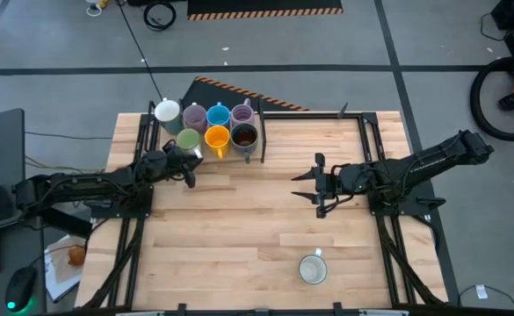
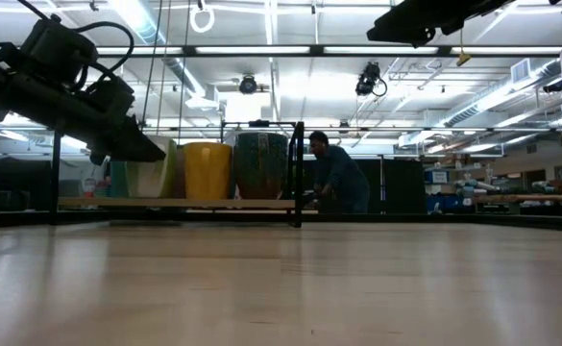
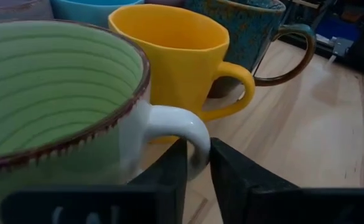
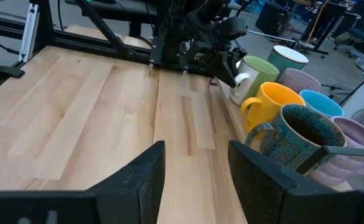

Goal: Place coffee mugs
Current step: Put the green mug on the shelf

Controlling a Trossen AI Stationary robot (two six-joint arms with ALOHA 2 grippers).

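Seven coffee mugs stand packed in two rows at the far edge of the tabletop (image 1: 239, 237), toward its left corner. The back row holds a white mug (image 1: 167, 111), a lilac mug (image 1: 194, 116), a blue mug (image 1: 219, 114) and a second lilac mug (image 1: 242, 115). In front of them stand the green mug (image 1: 188, 139), the orange mug (image 1: 217, 138) and the dark brown mug (image 1: 243, 137). They touch or nearly touch, which reads as deliberate: a tight cluster leaves the rest of the surface free.

The left gripper (image 1: 189, 166) sits just in front of the green mug, its jaws narrow and straddling the mug's white handle (image 3: 180, 127). In the left wrist view a sliver of gap shows beside the handle, so the hold looks loose, probably letting go now that the mug stands upright in its slot. Gripping by the handle makes sense here, since the neighbours leave no room around the body.

The right gripper (image 1: 307, 185) hovers over the middle of the tabletop, jaws part open and empty, facing the cluster.

One white mug (image 1: 313, 269) stands alone near the near edge, toward the right corner, well apart from the rest; it appears to be the last one to be placed.
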